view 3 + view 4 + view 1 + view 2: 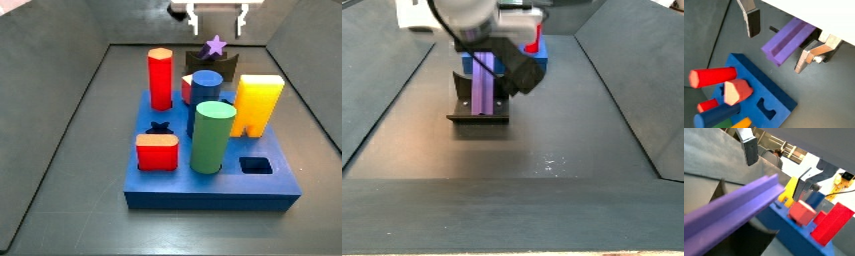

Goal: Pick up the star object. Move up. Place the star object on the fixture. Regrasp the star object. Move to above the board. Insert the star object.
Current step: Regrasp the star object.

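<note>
The purple star object lies lengthwise in the notch of the dark fixture, behind the blue board. In a side view its star end shows above the fixture. My gripper is open and straddles the star object, one silver finger well clear of it and one close beside it. It hangs just above the piece in both side views. The star object and the board fill the near part of both wrist views.
On the board stand a tall red hexagonal peg, a blue cylinder, a yellow block, a green cylinder and a short red piece. A square hole is open. Sloping grey walls enclose the floor.
</note>
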Controlling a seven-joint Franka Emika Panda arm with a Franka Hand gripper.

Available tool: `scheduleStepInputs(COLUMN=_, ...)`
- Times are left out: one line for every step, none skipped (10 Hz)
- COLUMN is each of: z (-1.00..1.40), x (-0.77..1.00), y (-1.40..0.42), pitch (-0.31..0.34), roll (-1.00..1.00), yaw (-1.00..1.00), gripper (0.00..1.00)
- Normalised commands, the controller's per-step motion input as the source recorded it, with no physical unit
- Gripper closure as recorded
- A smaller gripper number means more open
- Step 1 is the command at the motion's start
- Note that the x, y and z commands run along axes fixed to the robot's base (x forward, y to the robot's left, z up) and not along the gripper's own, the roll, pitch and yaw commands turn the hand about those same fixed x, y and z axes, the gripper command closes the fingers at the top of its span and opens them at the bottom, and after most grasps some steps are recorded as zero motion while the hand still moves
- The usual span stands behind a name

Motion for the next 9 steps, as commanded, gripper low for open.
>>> scheduleStepInputs(z=0.98, x=-0.03, y=0.01, pitch=0.059, roll=0.05, yaw=0.01, gripper=0.0)
scheduleStepInputs(z=0.87, x=-0.03, y=0.01, pitch=0.065, roll=0.04, yaw=0.0, gripper=0.0)
scheduleStepInputs(z=0.61, x=-0.02, y=0.01, pitch=0.071, roll=0.04, yaw=-0.01, gripper=0.0)
scheduleStepInputs(z=0.51, x=-0.02, y=0.01, pitch=0.077, roll=0.04, yaw=-0.02, gripper=0.0)
scheduleStepInputs(z=0.25, x=-0.02, y=0.01, pitch=0.073, roll=0.04, yaw=-0.03, gripper=0.0)
scheduleStepInputs(z=0.94, x=0.15, y=-0.83, pitch=0.065, roll=1.0, yaw=0.02, gripper=0.0)
scheduleStepInputs(z=0.74, x=0.14, y=-0.77, pitch=0.063, roll=1.0, yaw=0.02, gripper=0.0)
scheduleStepInputs(z=0.66, x=0.09, y=-0.69, pitch=0.061, roll=1.0, yaw=0.02, gripper=0.0)
scheduleStepInputs(z=0.44, x=0.01, y=-0.46, pitch=0.055, roll=1.0, yaw=0.02, gripper=0.0)
